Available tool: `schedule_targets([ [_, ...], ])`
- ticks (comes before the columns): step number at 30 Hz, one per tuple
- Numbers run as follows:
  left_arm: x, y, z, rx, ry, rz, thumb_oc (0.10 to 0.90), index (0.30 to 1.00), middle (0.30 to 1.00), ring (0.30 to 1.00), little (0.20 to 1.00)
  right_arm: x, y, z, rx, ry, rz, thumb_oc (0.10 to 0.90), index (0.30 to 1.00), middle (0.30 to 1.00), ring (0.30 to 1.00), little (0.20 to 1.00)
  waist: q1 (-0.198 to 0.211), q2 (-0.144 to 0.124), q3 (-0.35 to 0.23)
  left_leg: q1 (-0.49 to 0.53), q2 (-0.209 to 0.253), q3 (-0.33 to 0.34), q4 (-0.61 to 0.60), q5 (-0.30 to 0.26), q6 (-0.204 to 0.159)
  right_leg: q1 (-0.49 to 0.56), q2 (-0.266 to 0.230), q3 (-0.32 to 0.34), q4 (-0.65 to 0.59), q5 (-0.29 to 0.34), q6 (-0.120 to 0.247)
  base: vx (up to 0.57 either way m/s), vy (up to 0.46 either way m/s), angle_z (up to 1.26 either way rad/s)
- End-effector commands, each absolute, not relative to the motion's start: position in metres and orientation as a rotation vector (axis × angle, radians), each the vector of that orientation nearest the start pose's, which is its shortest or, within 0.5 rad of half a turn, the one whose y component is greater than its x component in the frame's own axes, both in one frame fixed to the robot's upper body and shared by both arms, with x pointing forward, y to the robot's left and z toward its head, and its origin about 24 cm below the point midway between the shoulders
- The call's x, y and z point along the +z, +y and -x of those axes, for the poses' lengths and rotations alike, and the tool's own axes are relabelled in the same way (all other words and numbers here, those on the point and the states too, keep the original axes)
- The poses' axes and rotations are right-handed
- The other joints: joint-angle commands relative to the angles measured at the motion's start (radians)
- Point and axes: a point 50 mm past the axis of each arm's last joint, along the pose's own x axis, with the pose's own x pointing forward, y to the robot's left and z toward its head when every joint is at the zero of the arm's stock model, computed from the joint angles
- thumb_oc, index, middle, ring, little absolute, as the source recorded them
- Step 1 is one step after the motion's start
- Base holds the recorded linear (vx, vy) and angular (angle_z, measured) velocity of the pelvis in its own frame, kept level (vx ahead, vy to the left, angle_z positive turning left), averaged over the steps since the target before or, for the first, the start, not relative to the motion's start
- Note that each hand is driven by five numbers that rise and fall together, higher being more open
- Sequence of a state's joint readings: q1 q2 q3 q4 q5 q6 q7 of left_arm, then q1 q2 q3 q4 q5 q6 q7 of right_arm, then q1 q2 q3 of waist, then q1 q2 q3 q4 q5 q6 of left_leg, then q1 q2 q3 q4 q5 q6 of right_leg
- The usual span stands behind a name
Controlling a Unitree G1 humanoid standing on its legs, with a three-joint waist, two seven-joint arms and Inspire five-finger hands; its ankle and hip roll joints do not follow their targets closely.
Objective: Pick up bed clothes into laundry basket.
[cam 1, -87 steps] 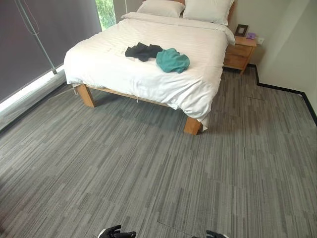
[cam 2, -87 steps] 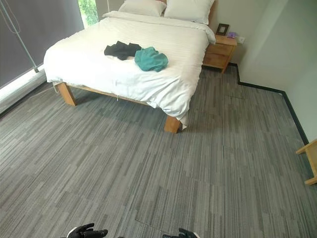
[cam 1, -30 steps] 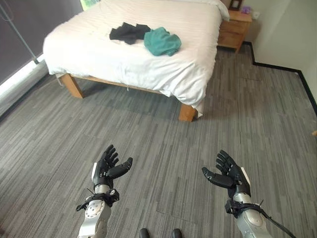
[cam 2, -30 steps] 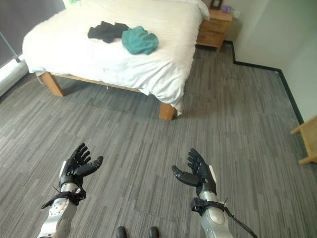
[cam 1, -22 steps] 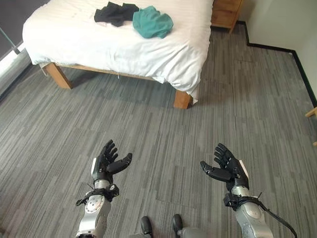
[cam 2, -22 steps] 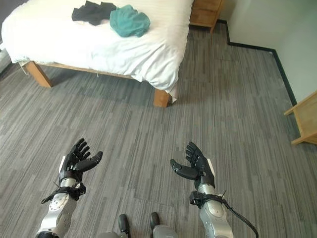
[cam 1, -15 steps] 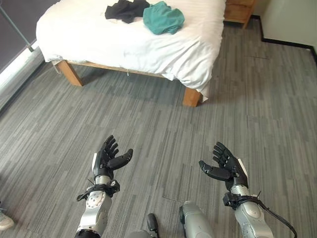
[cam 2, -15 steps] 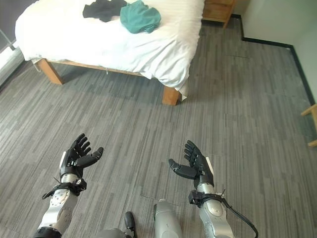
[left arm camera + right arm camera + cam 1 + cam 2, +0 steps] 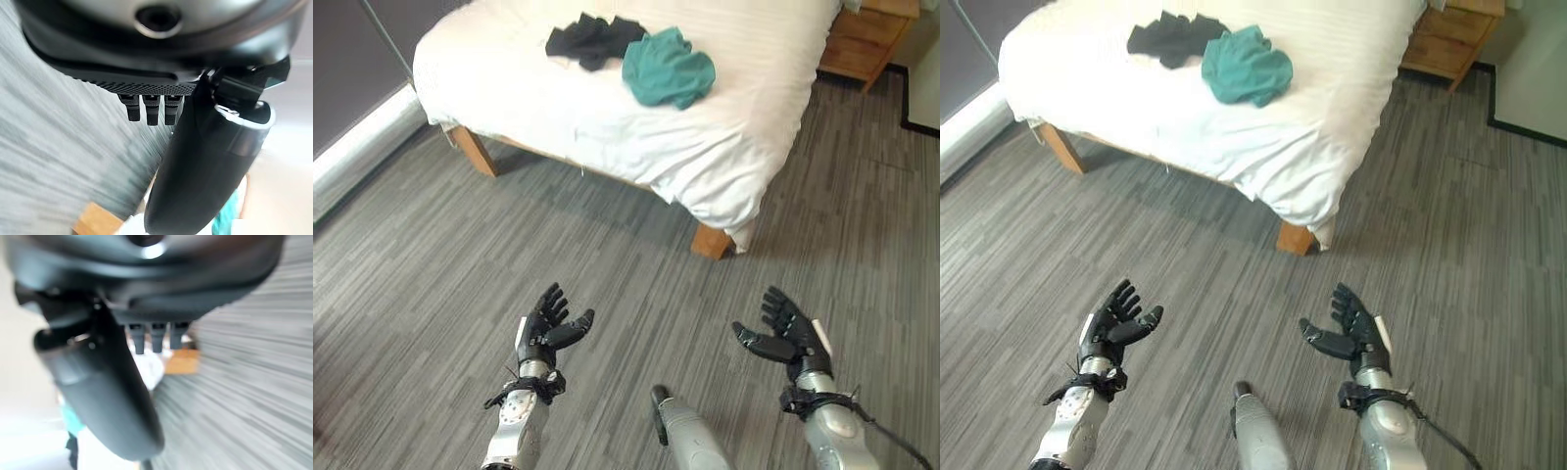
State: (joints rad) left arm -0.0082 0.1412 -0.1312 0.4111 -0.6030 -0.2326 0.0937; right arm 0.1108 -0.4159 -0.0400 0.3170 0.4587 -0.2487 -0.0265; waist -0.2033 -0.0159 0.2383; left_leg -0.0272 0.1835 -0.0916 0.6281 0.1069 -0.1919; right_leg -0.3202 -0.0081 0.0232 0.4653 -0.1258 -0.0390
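Left eye view: a teal garment (image 9: 668, 67) and a black garment (image 9: 595, 39) are seen touching each other on the white bed (image 9: 607, 122), nearer its foot edge than the pillows' end, where they can be reached from the bedside. The left hand (image 9: 548, 323) and right hand (image 9: 790, 336) are held low over the grey floor (image 9: 440, 264), well apart from the bed, fingers spread and palms turned inward, nothing being carried. This posture is judged a readiness for grasping once the bed is approached. No basket can be made out.
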Motion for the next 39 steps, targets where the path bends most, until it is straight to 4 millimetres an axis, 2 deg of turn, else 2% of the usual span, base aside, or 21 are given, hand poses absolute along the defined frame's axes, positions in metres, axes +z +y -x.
schedule_targets([
  [1,0.015,0.189,-0.258,0.122,-0.036,0.441,0.800,0.900,0.900,0.900,0.900,0.043,-0.272,-0.223,-0.181,-0.093,-0.006,0.800,0.900,0.900,0.900,0.900,0.044,-0.070,-0.038,-0.006,-0.076,0.138,0.178,0.040,0.083,0.094,-0.047,0.168,-0.326,0.255,0.120,0.36,-0.502,0.01],
  [2,0.013,0.187,-0.257,0.130,-0.030,0.461,0.800,0.900,0.900,0.900,0.900,0.046,-0.273,-0.225,-0.178,-0.100,0.006,0.800,0.900,0.900,0.900,0.900,0.067,-0.069,-0.026,-0.049,-0.135,0.150,0.157,-0.007,0.086,0.132,-0.033,0.170,-0.349,0.253,0.117,0.24,-0.257,-0.31],
  [3,0.013,0.188,-0.257,0.130,-0.031,0.461,0.800,0.900,0.900,0.900,0.900,0.046,-0.273,-0.225,-0.178,-0.100,0.006,0.800,0.900,0.900,0.900,0.900,0.068,-0.073,-0.026,-0.049,-0.138,0.152,0.154,-0.004,0.087,0.132,-0.037,0.172,-0.351,0.256,0.118,0.43,-0.326,-0.47],
  [5,0.007,0.185,-0.250,0.136,-0.020,0.508,0.800,0.900,0.900,0.900,0.900,0.044,-0.276,-0.223,-0.184,-0.090,0.004,0.800,0.900,0.900,0.900,0.900,0.112,-0.076,-0.018,-0.172,-0.208,0.195,0.078,-0.034,0.090,0.221,-0.019,0.203,-0.395,0.251,0.114,0.42,-0.272,-0.34],
  [8,0.000,0.186,-0.243,0.152,0.001,0.510,0.800,0.900,0.900,0.900,0.900,0.041,-0.277,-0.220,-0.201,-0.088,0.002,0.800,0.900,0.900,0.900,0.900,0.139,-0.054,-0.019,-0.206,-0.196,0.183,-0.187,-0.027,0.108,0.296,0.012,0.222,-0.416,0.216,0.107,0.44,-0.096,-0.35],
  [9,-0.001,0.185,-0.242,0.151,0.005,0.513,0.800,0.900,0.900,0.900,0.900,0.039,-0.277,-0.217,-0.211,-0.084,-0.003,0.800,0.900,0.900,0.900,0.900,0.152,-0.029,-0.030,-0.215,-0.175,0.151,-0.401,0.012,0.109,0.325,0.039,0.229,-0.434,0.192,0.100,0.39,-0.015,-0.74],
  [14,-0.002,0.190,-0.241,0.182,0.002,0.509,0.800,0.900,0.900,0.900,0.900,0.040,-0.277,-0.212,-0.215,-0.094,0.026,0.800,0.900,0.900,0.900,0.900,0.154,-0.013,-0.036,-0.201,-0.120,0.178,-0.687,0.093,0.091,0.402,0.060,0.238,-0.418,0.120,0.092,0.37,-0.013,-0.33],
  [18,-0.003,0.196,-0.239,0.235,-0.001,0.513,0.800,0.900,0.900,0.900,0.900,0.039,-0.279,-0.210,-0.244,-0.090,0.028,0.800,0.900,0.900,0.900,0.900,0.149,-0.002,-0.062,-0.189,-0.046,0.303,-0.703,0.140,0.072,0.503,0.045,0.280,-0.409,0.040,0.104,0.51,0.056,-0.29],
  [20,-0.002,0.202,-0.236,0.259,-0.014,0.501,0.800,0.900,0.900,0.900,0.900,0.043,-0.278,-0.211,-0.240,-0.105,0.042,0.800,0.900,0.900,0.900,0.900,0.150,-0.002,-0.087,-0.155,-0.032,0.392,-0.686,0.155,0.076,0.568,0.000,0.293,-0.411,-0.007,0.128,0.60,0.132,-0.42],
  [22,-0.004,0.205,-0.233,0.269,-0.013,0.491,0.800,0.900,0.900,0.900,0.900,0.047,-0.276,-0.214,-0.224,-0.122,0.059,0.800,0.900,0.900,0.900,0.900,0.163,-0.007,-0.105,-0.167,-0.037,0.405,-0.638,0.144,0.086,0.585,-0.042,0.301,-0.377,0.011,0.152,0.61,0.115,-0.81],
  [23,-0.002,0.207,-0.234,0.271,-0.010,0.456,0.800,0.900,0.900,0.900,0.900,0.051,-0.275,-0.215,-0.221,-0.133,0.093,0.800,0.900,0.900,0.900,0.900,0.173,-0.040,-0.140,-0.131,-0.081,0.437,-0.592,0.066,0.109,0.547,-0.139,0.278,-0.198,0.151,0.217,0.54,0.085,-1.08],
  [24,-0.002,0.207,-0.234,0.271,-0.010,0.455,0.800,0.900,0.900,0.900,0.900,0.051,-0.275,-0.215,-0.221,-0.132,0.092,0.800,0.900,0.900,0.900,0.900,0.176,-0.041,-0.142,-0.134,-0.080,0.440,-0.589,0.063,0.109,0.542,-0.139,0.281,-0.194,0.150,0.216,0.69,0.093,-0.98],
  [26,0.006,0.205,-0.241,0.232,-0.032,0.433,0.800,0.900,0.900,0.900,0.900,0.054,-0.271,-0.218,-0.192,-0.150,0.094,0.800,0.900,0.900,0.900,0.900,0.169,-0.035,-0.124,-0.079,-0.098,0.442,-0.591,0.024,0.135,0.454,-0.110,0.276,0.018,0.309,0.245,0.33,0.043,-0.13],
  [28,0.016,0.206,-0.250,0.195,-0.064,0.381,0.800,0.900,0.900,0.900,0.900,0.058,-0.265,-0.221,-0.157,-0.169,0.108,0.800,0.900,0.900,0.900,0.900,0.135,-0.005,-0.091,-0.025,-0.087,0.420,-0.615,0.019,0.153,0.331,-0.020,0.300,0.150,0.329,0.244,0.42,0.089,0.51],
  [29,0.022,0.207,-0.257,0.180,-0.081,0.350,0.800,0.900,0.900,0.900,0.900,0.060,-0.259,-0.222,-0.127,-0.182,0.081,0.800,0.900,0.900,0.900,0.900,0.111,0.021,-0.071,0.022,-0.091,0.386,-0.646,0.011,0.158,0.216,-0.012,0.263,0.164,0.279,0.224,0.40,0.081,0.56],
  [31,0.026,0.205,-0.260,0.150,-0.093,0.334,0.800,0.900,0.900,0.900,0.900,0.057,-0.257,-0.220,-0.107,-0.169,0.066,0.800,0.900,0.900,0.900,0.900,0.095,0.022,-0.066,0.049,-0.108,0.351,-0.666,0.006,0.156,0.196,-0.012,0.261,0.087,0.237,0.206,0.44,0.031,0.92],
  [32,0.027,0.201,-0.260,0.109,-0.094,0.314,0.800,0.900,0.900,0.900,0.900,0.053,-0.260,-0.215,-0.099,-0.144,0.063,0.800,0.900,0.900,0.900,0.900,0.073,0.018,-0.070,0.071,-0.127,0.312,-0.690,-0.013,0.154,0.182,0.028,0.285,-0.080,0.127,0.183,0.45,0.008,0.85],
  [33,0.027,0.201,-0.260,0.108,-0.093,0.314,0.800,0.900,0.900,0.900,0.900,0.053,-0.260,-0.215,-0.099,-0.143,0.063,0.800,0.900,0.900,0.900,0.900,0.070,0.018,-0.069,0.074,-0.129,0.308,-0.691,-0.014,0.155,0.188,0.025,0.281,-0.086,0.126,0.184,0.35,-0.011,1.04],
  [34,0.023,0.198,-0.258,0.094,-0.081,0.329,0.800,0.900,0.900,0.900,0.900,0.048,-0.263,-0.210,-0.106,-0.128,0.039,0.800,0.900,0.900,0.900,0.900,0.048,0.008,-0.074,0.090,-0.147,0.282,-0.703,-0.037,0.160,0.176,0.069,0.338,-0.235,0.114,0.178,0.20,-0.023,0.94],
  [36,0.017,0.198,-0.254,0.100,-0.059,0.333,0.800,0.900,0.900,0.900,0.900,0.051,-0.264,-0.207,-0.099,-0.138,0.037,0.800,0.900,0.900,0.900,0.900,0.047,-0.014,-0.070,0.112,-0.161,0.265,-0.705,-0.059,0.161,0.179,0.063,0.299,-0.347,0.151,0.175,0.22,-0.090,1.25],
  [39,0.003,0.197,-0.242,0.101,-0.002,0.325,0.800,0.900,0.900,0.900,0.900,0.054,-0.265,-0.203,-0.078,-0.141,0.054,0.800,0.900,0.900,0.900,0.900,0.049,-0.034,-0.070,0.118,-0.164,0.232,-0.656,-0.096,0.157,0.201,0.049,0.268,-0.354,0.181,0.181,0.15,-0.144,0.50],
])
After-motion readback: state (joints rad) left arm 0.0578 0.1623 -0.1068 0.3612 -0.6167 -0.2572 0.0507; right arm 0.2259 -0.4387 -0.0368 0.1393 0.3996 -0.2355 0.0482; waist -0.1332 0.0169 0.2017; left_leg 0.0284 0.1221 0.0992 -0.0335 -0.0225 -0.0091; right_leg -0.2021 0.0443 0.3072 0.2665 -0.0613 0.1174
